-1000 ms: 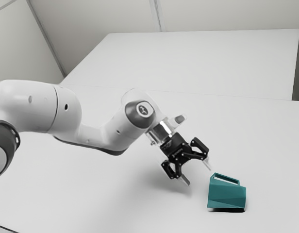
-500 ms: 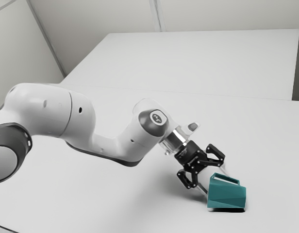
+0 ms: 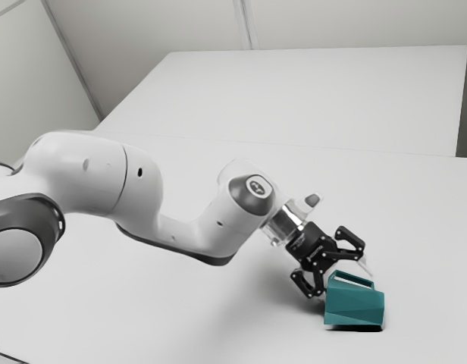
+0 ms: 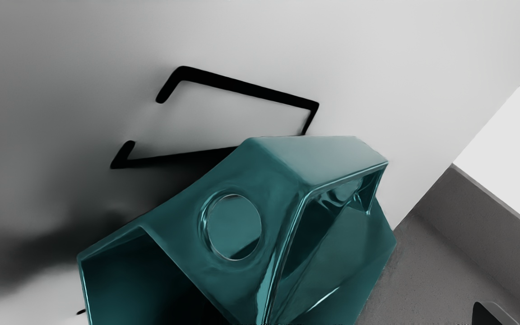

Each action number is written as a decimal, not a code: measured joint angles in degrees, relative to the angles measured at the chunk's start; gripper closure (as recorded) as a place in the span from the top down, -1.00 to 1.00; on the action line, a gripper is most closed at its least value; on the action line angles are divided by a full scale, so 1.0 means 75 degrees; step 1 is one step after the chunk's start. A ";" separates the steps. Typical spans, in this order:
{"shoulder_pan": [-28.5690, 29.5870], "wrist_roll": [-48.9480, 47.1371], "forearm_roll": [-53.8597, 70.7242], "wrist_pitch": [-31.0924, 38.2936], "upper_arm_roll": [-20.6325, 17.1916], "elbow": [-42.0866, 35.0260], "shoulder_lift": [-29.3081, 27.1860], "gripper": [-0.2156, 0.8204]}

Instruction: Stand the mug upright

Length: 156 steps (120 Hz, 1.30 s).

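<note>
The teal mug (image 3: 354,302) lies on its side on the white table, its handle (image 3: 353,280) uppermost. My gripper (image 3: 345,281) is at the mug's end nearest the arm, with its fingers spread apart. One finger stands beyond the handle; the other's tip is hidden at the mug's near end. In the wrist view the mug (image 4: 224,180) shows its dark open mouth and its angular handle close up. One fingertip of the gripper (image 4: 282,316) shows in the lower corner, apart from the mug; the other is not discernible.
The white table (image 3: 218,318) extends around the mug, and a raised white panel (image 3: 317,95) stands behind it. A black angular shadow (image 4: 246,88) lies on the table beside the mug. Past the table's edge there is grey floor (image 4: 422,271).
The arm has moved toward the exterior view's right and down, bringing the open gripper from short of the mug to its near end. The mug has not visibly moved.
</note>
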 joint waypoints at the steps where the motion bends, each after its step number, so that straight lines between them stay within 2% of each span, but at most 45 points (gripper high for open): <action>1: -0.0003 -0.0001 0.0013 0.0000 0.0001 0.0012 0.0000 0.50; 24: -0.0023 -0.0023 0.0645 0.0010 0.0006 0.0206 0.0001 -0.35; 33: -0.0024 -0.0031 0.0941 0.0012 0.0025 0.0349 -0.0012 -0.56; 43: -0.0023 -0.0043 0.1201 0.0013 0.0035 0.0474 -0.0028 -0.70; 67: -0.0059 -0.0094 0.1584 0.0019 0.0032 0.0684 -0.0032 -0.85; 105: -0.0229 -0.0293 0.1893 0.0020 0.0018 0.0891 -0.0137 -0.92; 129: -0.0251 -0.0616 0.3887 0.0126 0.0165 0.0853 -0.0966 -0.93; 156: -0.0215 -0.1005 0.6241 0.0068 0.0925 0.0687 -0.1479 -0.93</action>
